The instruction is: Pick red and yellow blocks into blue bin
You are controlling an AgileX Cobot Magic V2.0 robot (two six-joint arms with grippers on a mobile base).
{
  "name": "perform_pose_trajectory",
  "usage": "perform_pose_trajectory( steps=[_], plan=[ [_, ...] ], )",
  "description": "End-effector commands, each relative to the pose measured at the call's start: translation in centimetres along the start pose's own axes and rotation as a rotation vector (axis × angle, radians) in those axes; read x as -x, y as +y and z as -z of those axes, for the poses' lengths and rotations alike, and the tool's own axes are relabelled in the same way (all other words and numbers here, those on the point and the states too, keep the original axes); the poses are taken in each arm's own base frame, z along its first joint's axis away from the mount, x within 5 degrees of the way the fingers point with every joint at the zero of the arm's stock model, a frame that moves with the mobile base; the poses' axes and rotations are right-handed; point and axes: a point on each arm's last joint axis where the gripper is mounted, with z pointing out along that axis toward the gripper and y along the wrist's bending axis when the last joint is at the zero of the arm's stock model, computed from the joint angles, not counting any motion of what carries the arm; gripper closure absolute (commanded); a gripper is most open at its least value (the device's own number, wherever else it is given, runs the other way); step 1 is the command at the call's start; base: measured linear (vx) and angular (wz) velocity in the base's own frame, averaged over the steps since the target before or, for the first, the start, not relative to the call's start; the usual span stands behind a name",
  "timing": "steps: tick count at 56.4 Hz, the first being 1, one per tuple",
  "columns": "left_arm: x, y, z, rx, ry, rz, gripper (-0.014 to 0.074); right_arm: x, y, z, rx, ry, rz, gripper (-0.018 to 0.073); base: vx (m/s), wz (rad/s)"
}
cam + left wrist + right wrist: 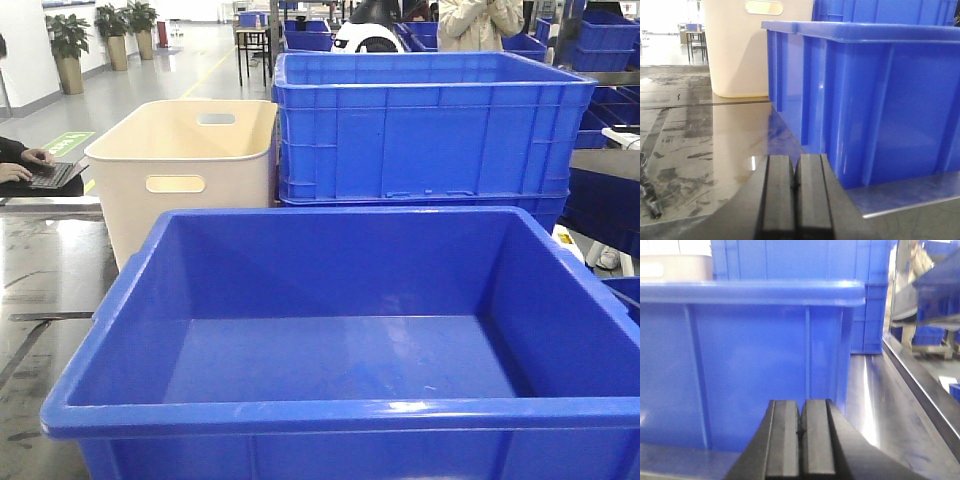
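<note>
The blue bin [300, 412] fills the lower half of the front view and its flat bottom shows nothing in it. No red or yellow block shows in any view. Raised in front of the bin's near left corner is my left gripper [796, 167], shut with nothing between its dark pads. My right gripper [801, 412] is shut too, empty, facing the bin's near outer wall by its right corner. Neither gripper appears in the front view.
A cream tub [185, 165] with oval handle holes stands behind the bin at the left. A second blue crate [430, 130] stands behind at the right, more crates beyond it. A person types on a laptop [50, 175] at far left. The table edge [920, 390] runs along the right.
</note>
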Motion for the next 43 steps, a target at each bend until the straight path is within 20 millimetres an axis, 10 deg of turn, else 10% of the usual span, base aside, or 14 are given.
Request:
perform_pose_trajectory(
  steps=[1,43],
  plan=[
    [1.47,0.00,0.19,0.004,-0.113,0.007,0.0594,0.62,0.06,0.12,0.003,-0.090,0.011,0.0569,0.00,0.00],
    [1.47,0.00,0.19,0.004,-0.113,0.007,0.0594,0.58,0.06,0.11,0.004,-0.086,0.012,0.0569,0.00,0.00]
  ],
)
